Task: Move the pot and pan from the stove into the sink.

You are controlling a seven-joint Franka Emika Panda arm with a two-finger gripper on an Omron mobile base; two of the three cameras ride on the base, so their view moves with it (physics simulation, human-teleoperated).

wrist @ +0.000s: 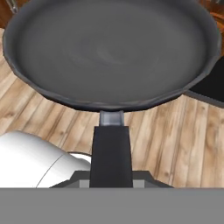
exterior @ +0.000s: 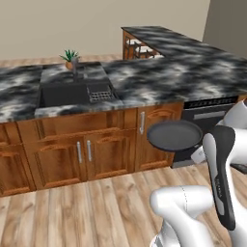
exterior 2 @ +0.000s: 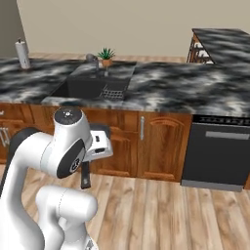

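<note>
1. Marbled black-and-white desk runs across the far side of a wood-floored kitchen, with brown cabinets below it and a dark appliance front beside them. The sink is recessed in that desk, a wire rack in its right part and a small potted plant behind it.

2. The pan hangs in the air over the floor in front of the cabinets, well short of the sink, which lies toward 10 o'clock from it in the left base view.

3. Handling, as a judgement: the pan is rigid metal, shallow and empty, likely moderate in weight. Held far out on its long thin handle, the bowl acts as a lever and may sag or twist. The handle is the sensible place to hold, close to the bowl if possible.

4. In the hand view the handle runs from 6 o'clock straight up to the bowl at 12 o'clock, centred on the gripper and roughly level.

5. The jaws appear clenched on the pan's handle, since nothing else supports it, though the fingertips themselves are hidden.

6. Risk: the rim catching the desk edge on approach.
</note>
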